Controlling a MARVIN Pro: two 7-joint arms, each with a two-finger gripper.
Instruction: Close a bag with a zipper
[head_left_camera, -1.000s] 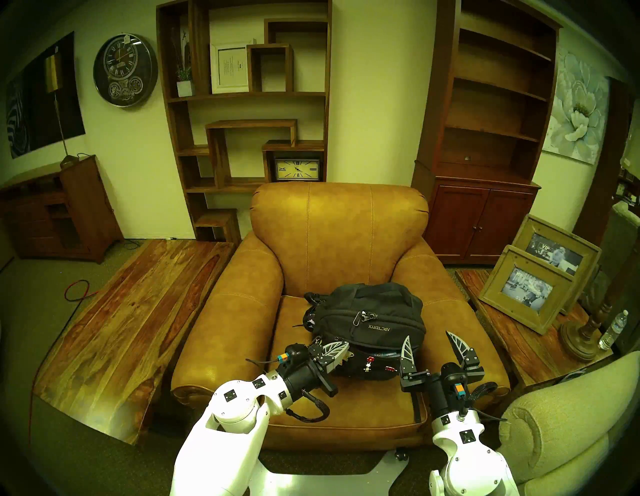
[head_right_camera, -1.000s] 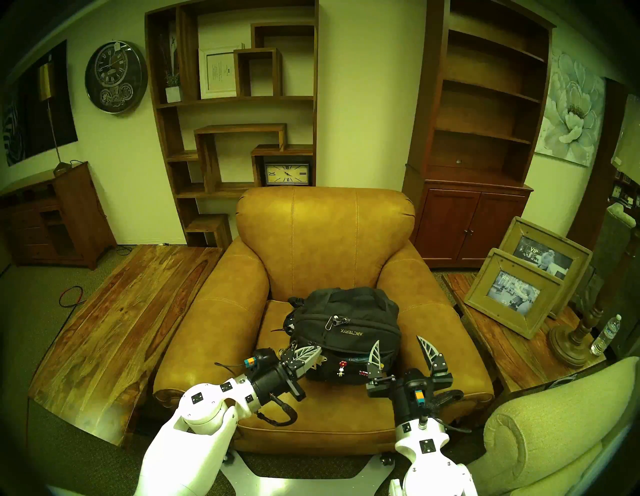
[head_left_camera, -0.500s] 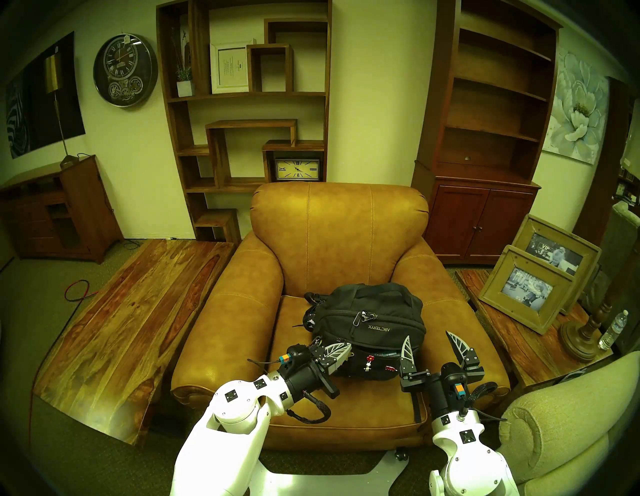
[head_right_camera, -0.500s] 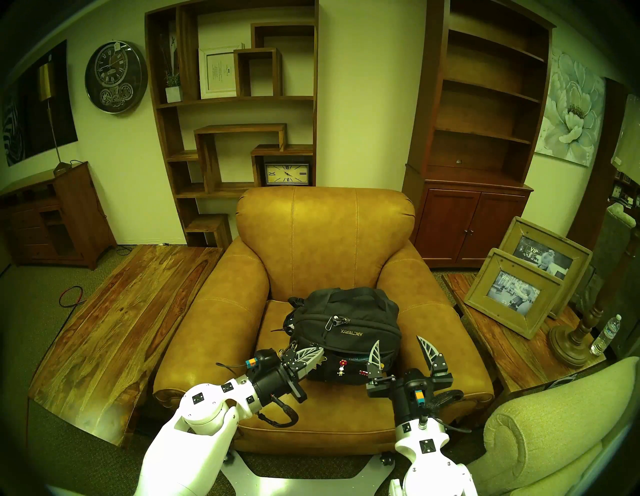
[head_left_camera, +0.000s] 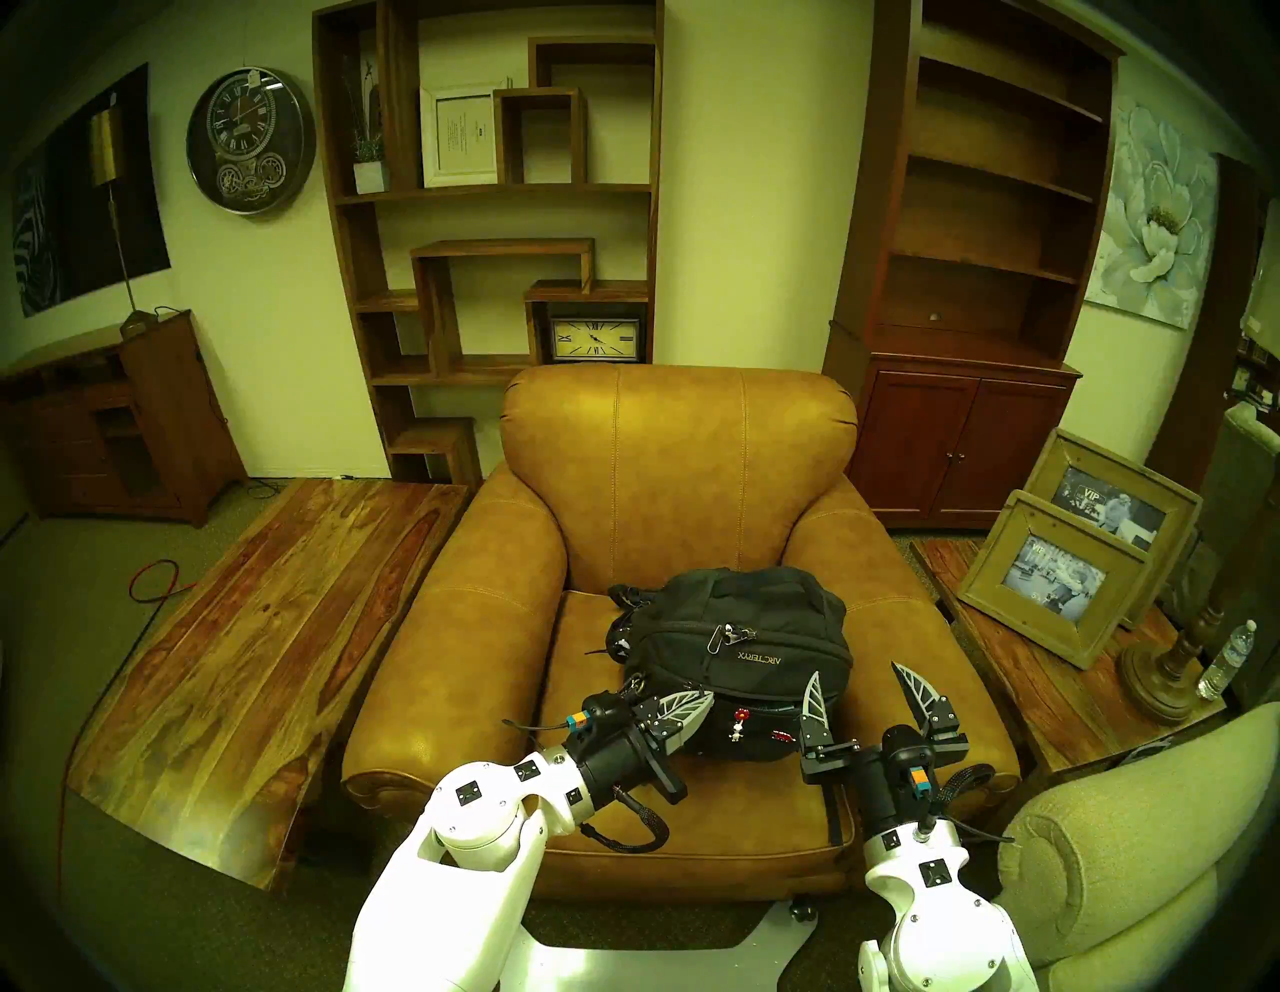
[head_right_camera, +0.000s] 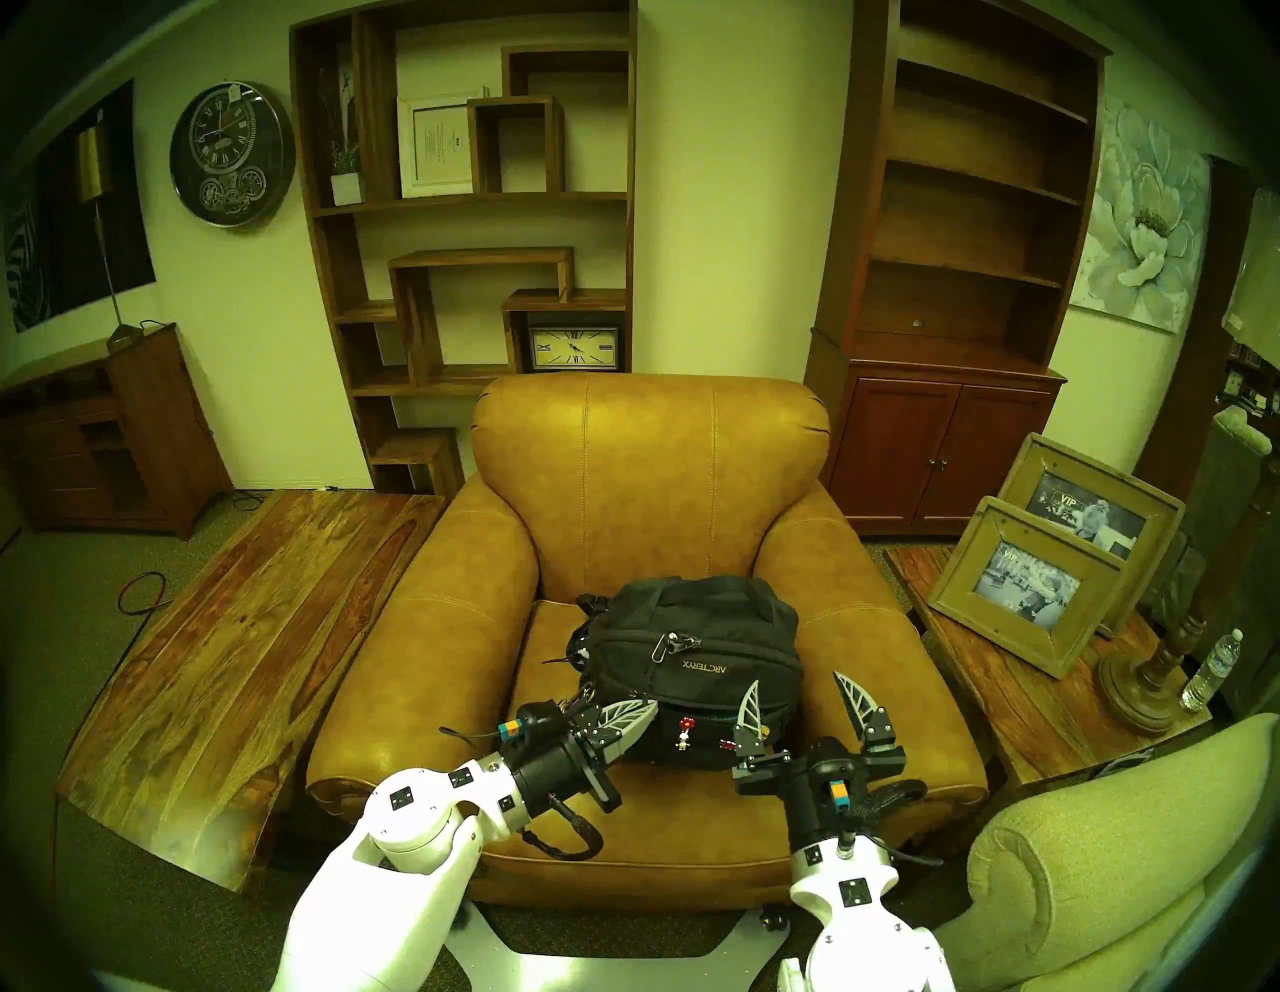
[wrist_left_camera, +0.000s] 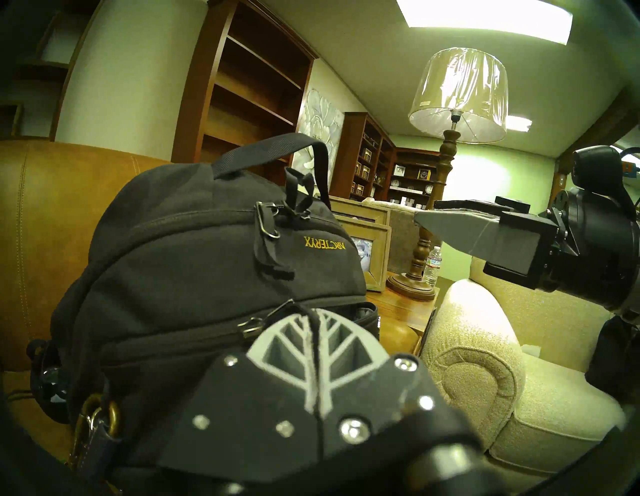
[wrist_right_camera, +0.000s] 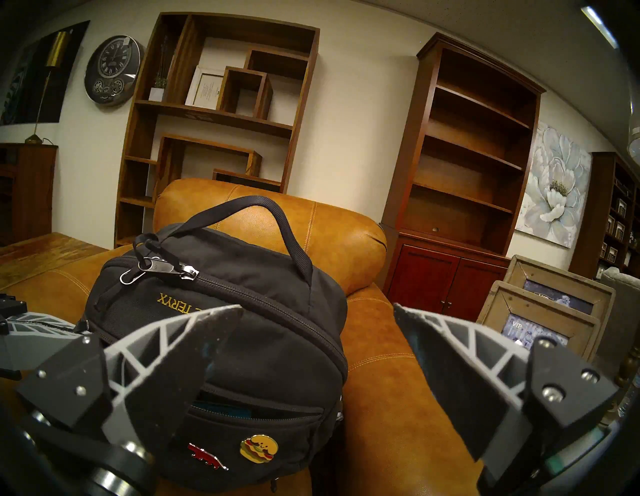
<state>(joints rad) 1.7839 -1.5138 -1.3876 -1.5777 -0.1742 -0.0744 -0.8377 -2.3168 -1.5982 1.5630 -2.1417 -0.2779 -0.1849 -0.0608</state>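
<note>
Head view: left pincer (head_left_camera: 699, 706), clamped on zipper cord, shifted right along backpack (head_left_camera: 734, 623); right pincer (head_left_camera: 862, 682) wide.

head pair overhead, wrists close, sharing backpack (head_left_camera: 734, 644)

Backpack (head_left_camera: 734, 637) on armchair (head_left_camera: 679, 471) seat

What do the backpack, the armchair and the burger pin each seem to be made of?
Backpack: black woven fabric, matte; weave and soft creases show.
Armchair: tan leather or imitation, slight sheen, stitched seams; which one is unclear.
Burger pin: probably enamelled metal, glossy with a gold edge.
</note>
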